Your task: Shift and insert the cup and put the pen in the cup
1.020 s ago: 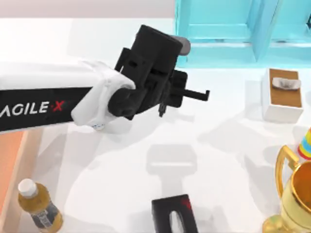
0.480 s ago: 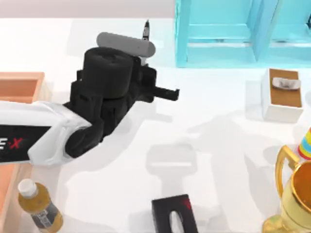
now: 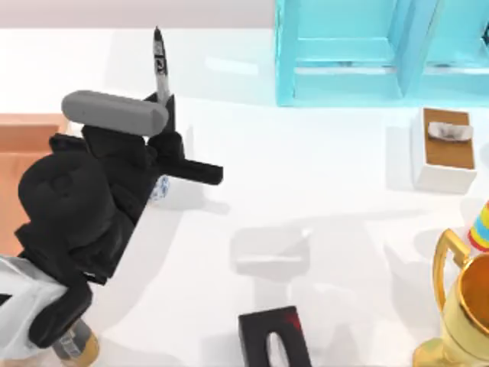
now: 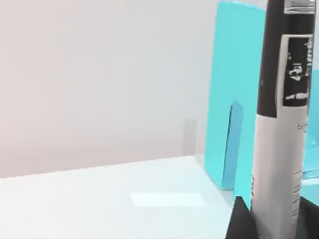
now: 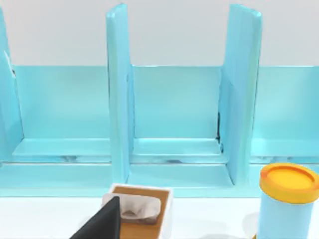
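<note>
Top view: left gripper (image 3: 164, 122) grips marker pen (image 3: 160, 65) upright, table's left-rear.
Blue-dotted cup (image 3: 160, 188) sits just under gripper; right gripper (image 3: 273, 345) at front edge, fingers — can't tell.

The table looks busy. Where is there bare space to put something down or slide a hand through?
The widest bare patch on the table lies in the middle, between the left pincer holding the pen, the blue shelf and the tissue box. The strip before the shelf is free too. It is crowded around the gold trophy and the black box.
</note>
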`<state>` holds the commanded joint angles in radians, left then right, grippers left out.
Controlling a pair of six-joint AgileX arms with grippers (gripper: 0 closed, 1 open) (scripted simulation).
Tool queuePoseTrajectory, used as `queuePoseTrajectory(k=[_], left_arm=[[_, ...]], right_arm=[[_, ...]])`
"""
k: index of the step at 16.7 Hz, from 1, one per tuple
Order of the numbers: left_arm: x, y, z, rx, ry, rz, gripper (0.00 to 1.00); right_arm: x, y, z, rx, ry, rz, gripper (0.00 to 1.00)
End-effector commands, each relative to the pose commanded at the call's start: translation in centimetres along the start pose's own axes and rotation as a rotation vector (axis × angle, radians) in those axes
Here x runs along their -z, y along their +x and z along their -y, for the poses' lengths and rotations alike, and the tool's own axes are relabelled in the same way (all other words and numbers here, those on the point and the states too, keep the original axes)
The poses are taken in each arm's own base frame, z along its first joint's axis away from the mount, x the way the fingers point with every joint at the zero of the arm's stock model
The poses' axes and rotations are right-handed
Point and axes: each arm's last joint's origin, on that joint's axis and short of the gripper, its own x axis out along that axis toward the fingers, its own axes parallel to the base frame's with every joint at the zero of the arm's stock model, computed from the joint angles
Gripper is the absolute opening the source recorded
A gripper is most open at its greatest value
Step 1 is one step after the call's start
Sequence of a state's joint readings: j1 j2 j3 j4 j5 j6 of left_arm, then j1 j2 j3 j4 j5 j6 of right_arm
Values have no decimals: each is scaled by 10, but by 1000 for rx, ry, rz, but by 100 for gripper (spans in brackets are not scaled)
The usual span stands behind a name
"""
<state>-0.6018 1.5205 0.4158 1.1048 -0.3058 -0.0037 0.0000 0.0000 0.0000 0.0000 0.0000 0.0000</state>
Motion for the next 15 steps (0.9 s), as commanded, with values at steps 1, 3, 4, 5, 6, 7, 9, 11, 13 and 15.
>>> queuePoseTrajectory(k=[1, 3, 4, 5, 6, 7, 9, 11, 13, 15], left_arm=[[-2, -8, -6, -18, 5, 41, 0], [-6, -20, -17, -57, 18, 106, 0], [-8, -24, -21, -74, 24, 131, 0], [-9, -27, -23, -85, 28, 145, 0], [-9, -27, -24, -88, 29, 150, 0], [-9, -27, -24, -88, 29, 150, 0], [-9, -27, -24, -88, 29, 150, 0], [-9, -27, -23, -85, 31, 146, 0], [-16, -25, -23, -93, 14, 180, 0], [-33, -17, -23, -124, -28, 267, 0]], right_arm=[[0, 0, 0, 0, 0, 0, 100], [0, 0, 0, 0, 0, 0, 100], [0, 0, 0, 0, 0, 0, 100], [0, 0, 0, 0, 0, 0, 100], [0, 0, 0, 0, 0, 0, 100], [0, 0, 0, 0, 0, 0, 100], [0, 0, 0, 0, 0, 0, 100], [0, 0, 0, 0, 0, 0, 100], [0, 0, 0, 0, 0, 0, 100], [0, 0, 0, 0, 0, 0, 100]])
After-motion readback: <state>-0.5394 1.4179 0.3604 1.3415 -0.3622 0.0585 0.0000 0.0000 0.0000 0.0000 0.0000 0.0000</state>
